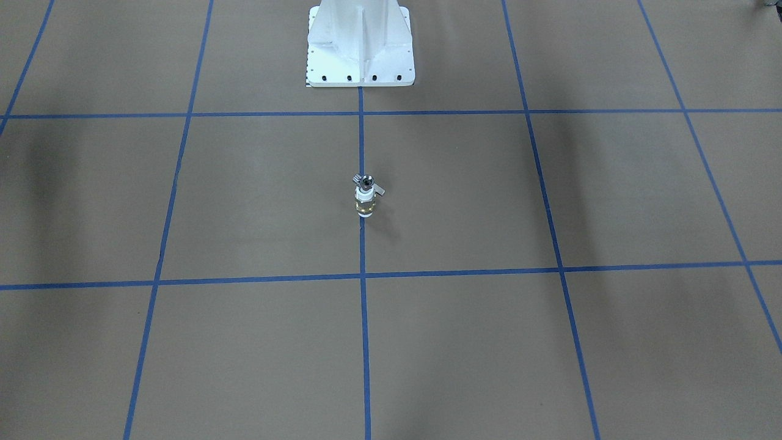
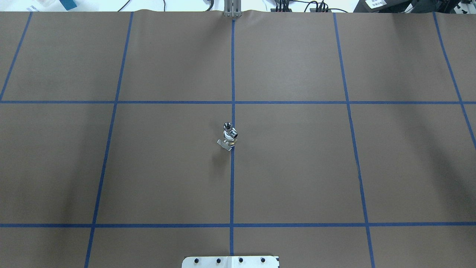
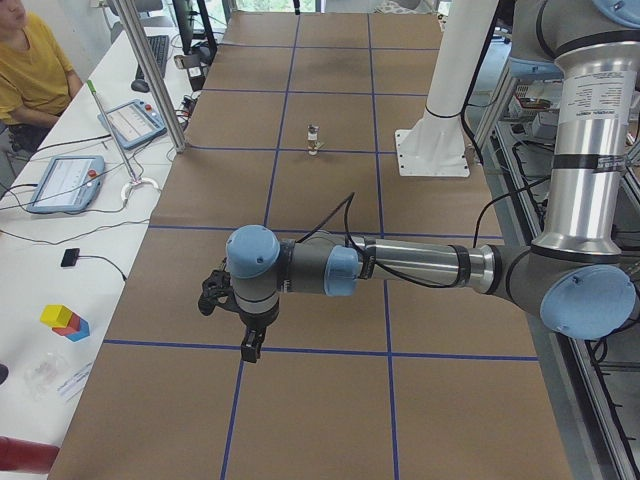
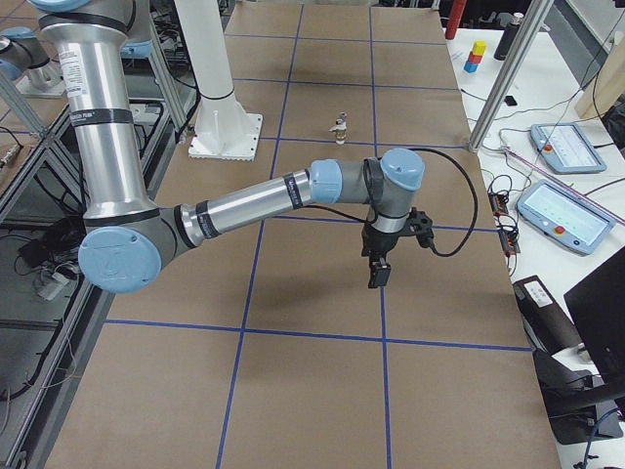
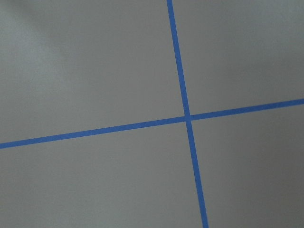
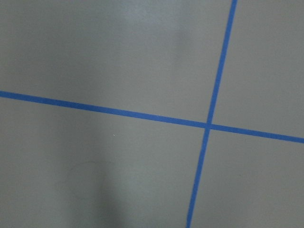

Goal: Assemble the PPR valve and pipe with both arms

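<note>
The PPR valve, white with a brass band and a grey side tab, stands upright on the blue centre line of the brown table. The shiny silver pipe sits on top of it, touching. Both also show in the overhead view, the valve under the pipe. My left gripper shows only in the exterior left view, high over the table and far from the valve. My right gripper shows only in the exterior right view, also far from the valve. I cannot tell whether either is open or shut. Both wrist views show only paper and tape.
The white robot pedestal stands at the table's robot side. Blue tape lines grid the brown paper. Beside the table's far side are an aluminium post, control tablets, coloured blocks and a seated person in yellow.
</note>
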Motion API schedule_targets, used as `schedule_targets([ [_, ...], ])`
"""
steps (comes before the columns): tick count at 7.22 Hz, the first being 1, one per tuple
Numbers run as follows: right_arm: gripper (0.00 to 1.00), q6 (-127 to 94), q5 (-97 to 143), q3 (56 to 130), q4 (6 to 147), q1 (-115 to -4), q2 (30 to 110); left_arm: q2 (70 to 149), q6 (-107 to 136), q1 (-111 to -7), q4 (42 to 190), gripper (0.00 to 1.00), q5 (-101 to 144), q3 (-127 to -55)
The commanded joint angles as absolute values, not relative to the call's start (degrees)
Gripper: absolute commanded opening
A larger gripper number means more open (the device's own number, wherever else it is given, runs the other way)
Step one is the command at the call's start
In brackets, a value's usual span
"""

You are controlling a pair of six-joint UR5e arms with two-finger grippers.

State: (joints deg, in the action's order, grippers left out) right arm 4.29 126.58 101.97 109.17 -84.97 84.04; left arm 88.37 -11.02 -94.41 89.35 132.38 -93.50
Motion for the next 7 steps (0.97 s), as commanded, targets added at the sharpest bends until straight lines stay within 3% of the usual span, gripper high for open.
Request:
schedule_targets([
  [1,1.00,8.9,127.4,100.4,103.0,-89.2,91.6,87.3,-8.2,-95.5,89.2,1.00,132.2,-95.9],
  [3,1.00,8.4,130.0,98.5,93.5,-90.3,97.6,84.6,-8.3,-96.0,89.6,1.00,132.3,-99.1],
  [7,1.00,6.2,131.3,99.3,93.3,-91.4,97.3,82.0,-8.2,-96.3,89.6,1.00,132.2,-101.4],
])
